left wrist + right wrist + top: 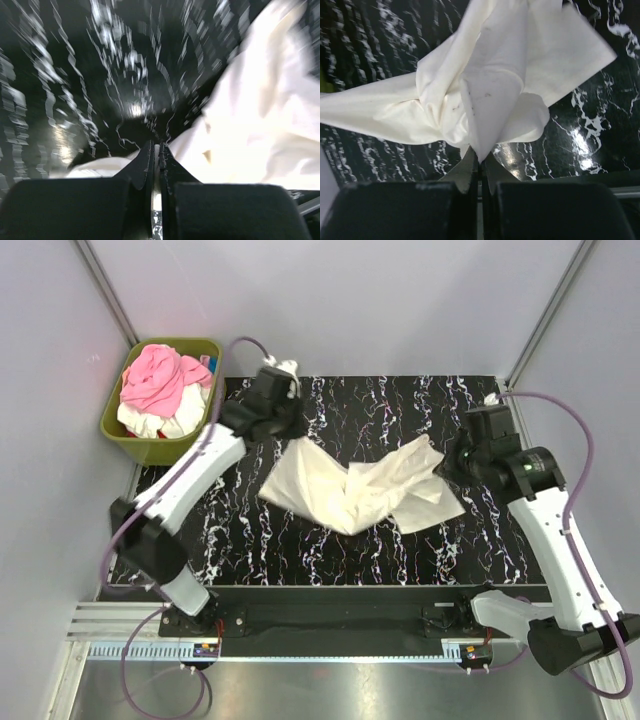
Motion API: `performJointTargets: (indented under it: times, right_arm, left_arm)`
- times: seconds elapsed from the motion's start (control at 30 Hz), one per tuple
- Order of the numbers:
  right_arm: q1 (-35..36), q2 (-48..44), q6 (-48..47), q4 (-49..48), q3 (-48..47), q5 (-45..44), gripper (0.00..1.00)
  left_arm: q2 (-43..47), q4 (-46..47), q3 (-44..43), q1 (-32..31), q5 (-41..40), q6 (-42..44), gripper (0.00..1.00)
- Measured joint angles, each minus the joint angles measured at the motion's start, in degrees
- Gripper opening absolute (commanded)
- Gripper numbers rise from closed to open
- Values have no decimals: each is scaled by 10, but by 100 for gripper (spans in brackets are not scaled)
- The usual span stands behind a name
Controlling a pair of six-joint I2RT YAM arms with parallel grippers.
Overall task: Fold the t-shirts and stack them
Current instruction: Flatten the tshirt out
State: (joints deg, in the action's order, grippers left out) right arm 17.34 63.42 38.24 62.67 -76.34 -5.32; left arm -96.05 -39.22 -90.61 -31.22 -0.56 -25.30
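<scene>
Passable over bare table (262, 552) at lower left and upper middle of top view. Blocked mid-frame by shirt (352, 490), at the sides by left arm (195, 475) and right arm (550, 530), upper left by basket (150, 452).

Bright, even overhead light; the left wrist view smears with motion blur, glare spots dot the marbled tabletop (585, 145), and the cream t-shirt (260, 125) looks overexposed

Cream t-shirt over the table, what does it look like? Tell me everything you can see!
The cream t-shirt is soft, plain off-white cloth, crumpled and twisted in the middle, not yet folded. It hangs mostly in the air over the black marbled table. The left gripper pinches its far left corner and the right gripper pinches its right edge, both shut on it.
</scene>
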Motion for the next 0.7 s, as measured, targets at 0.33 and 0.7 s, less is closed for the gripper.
performJointTargets:
  times: [0.33, 0.7]
  right_arm:
    - [-25, 53, -25, 87, -325, -22, 0]
    - [-68, 76, -60, 132, -394, -100, 0]
  left_arm:
    - [118, -106, -197, 124, -61, 40, 0]
    - [-46, -220, -250, 207, -42, 50, 9]
